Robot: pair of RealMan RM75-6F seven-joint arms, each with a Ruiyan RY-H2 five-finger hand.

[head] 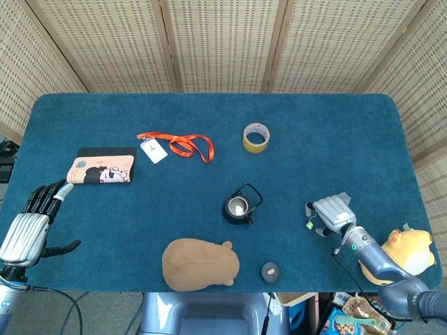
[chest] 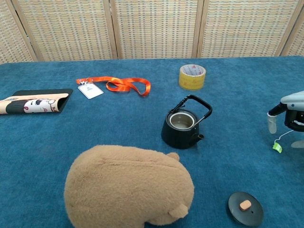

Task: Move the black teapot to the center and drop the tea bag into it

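A deep blue carpet-like cloth covers the table [head: 335, 132], and woven rattan screen panels [head: 223, 42] stand behind it on the far side. Near the middle sits the black teapot [chest: 182, 126], squat and round, its lid off so the pale inside shows, its looped handle tilted to the right and a short spout pointing to the near right. Its black lid [chest: 245, 208], with a tan knob, lies apart on the cloth at the near edge. The tea bag [chest: 277, 147] dangles as a small green tag on a thin string under the right hand [chest: 290, 118], which pinches that string at the right side of the table, well apart from the teapot. The left hand [head: 29, 225] hovers at the near left corner, holding nothing, fingers apart. Also on the cloth: a brown plush toy [chest: 129, 187] just in front of the teapot, a yellow tape roll [chest: 192, 77], an orange lanyard [chest: 116, 85] with a badge, and a printed pouch [chest: 35, 103] at the left.
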